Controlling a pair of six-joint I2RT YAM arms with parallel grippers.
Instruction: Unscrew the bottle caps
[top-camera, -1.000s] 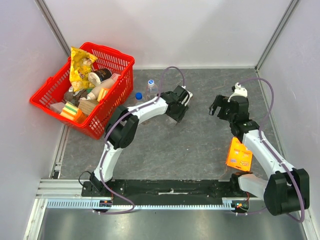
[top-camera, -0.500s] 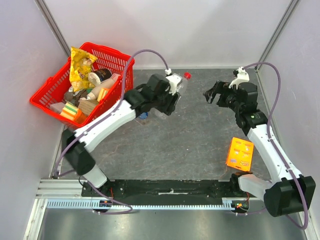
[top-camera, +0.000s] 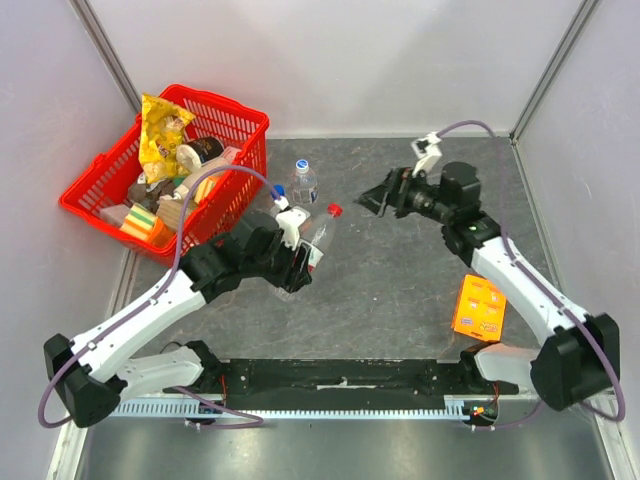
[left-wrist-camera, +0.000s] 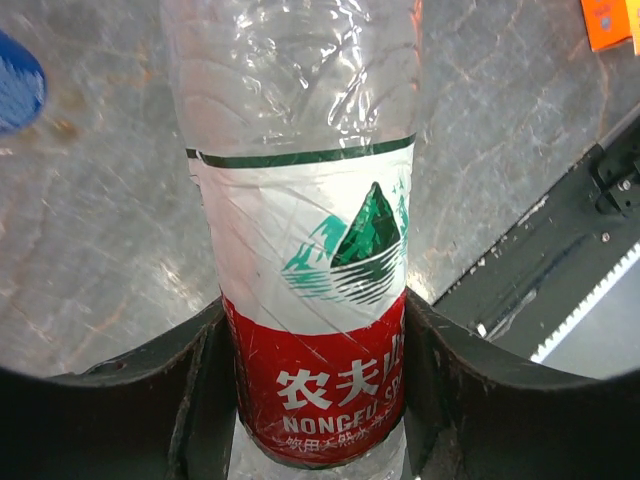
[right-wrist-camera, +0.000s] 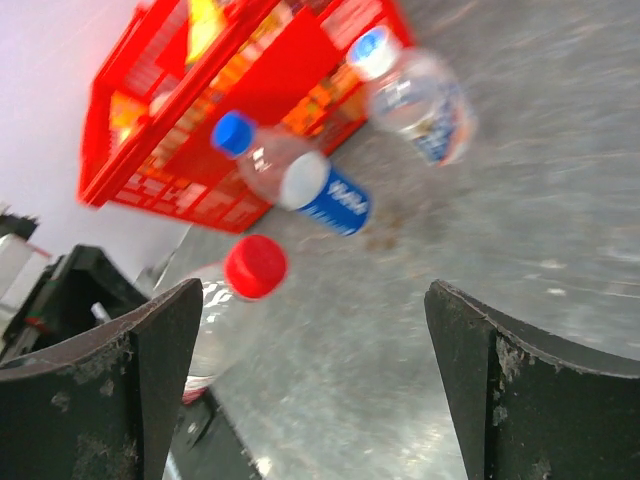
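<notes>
I'm clenching the left claw on the red-labelled bottle near the basket, pointing its red cap toward the released right claw so that it can twist it off.

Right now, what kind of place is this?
Most likely a robot test booth, not a home. Plain pale walls box in a grey table, the left arm and right arm are bolted to a rail at its near edge, and a red basket holds snacks.
</notes>
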